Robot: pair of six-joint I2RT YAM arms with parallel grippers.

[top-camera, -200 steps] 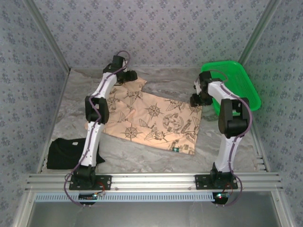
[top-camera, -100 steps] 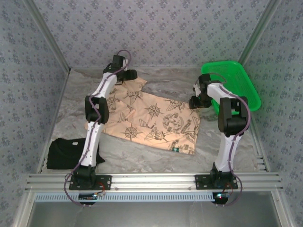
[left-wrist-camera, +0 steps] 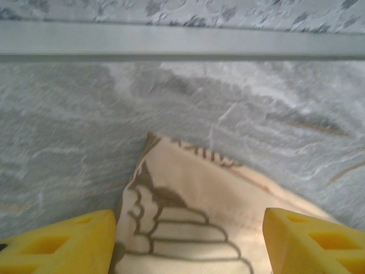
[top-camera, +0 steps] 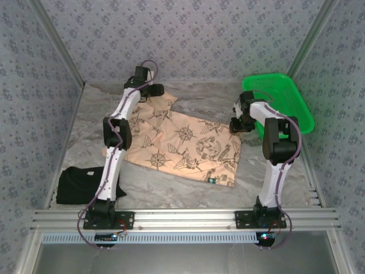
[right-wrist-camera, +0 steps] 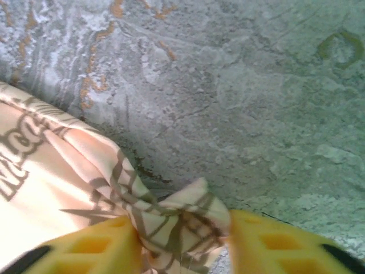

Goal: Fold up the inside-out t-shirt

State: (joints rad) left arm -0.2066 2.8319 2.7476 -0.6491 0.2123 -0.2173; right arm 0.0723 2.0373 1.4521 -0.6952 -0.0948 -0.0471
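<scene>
The inside-out t-shirt (top-camera: 182,142), peach-tan with dark compass and ship prints, lies spread flat on the marbled table. My left gripper (top-camera: 158,90) is at its far left corner. In the left wrist view that gripper (left-wrist-camera: 188,224) is open, its yellow fingers (left-wrist-camera: 68,240) wide apart on either side of the flat cloth corner (left-wrist-camera: 182,194). My right gripper (top-camera: 234,123) sits at the shirt's far right corner. In the right wrist view it (right-wrist-camera: 182,228) pinches a bunched tip of the printed cloth (right-wrist-camera: 177,220) between both fingers, low over the table.
A green basket (top-camera: 285,100) stands at the back right, just beyond the right arm. A plain black folded garment (top-camera: 77,185) lies at the near left. Patterned walls enclose the table, with a metal rail (left-wrist-camera: 182,40) along the back and an aluminium frame (top-camera: 182,217) in front.
The right gripper's fingers have closed in on the shirt's right corner, and that wrist has shifted slightly. The left arm has barely moved, and the shirt lies as before.
</scene>
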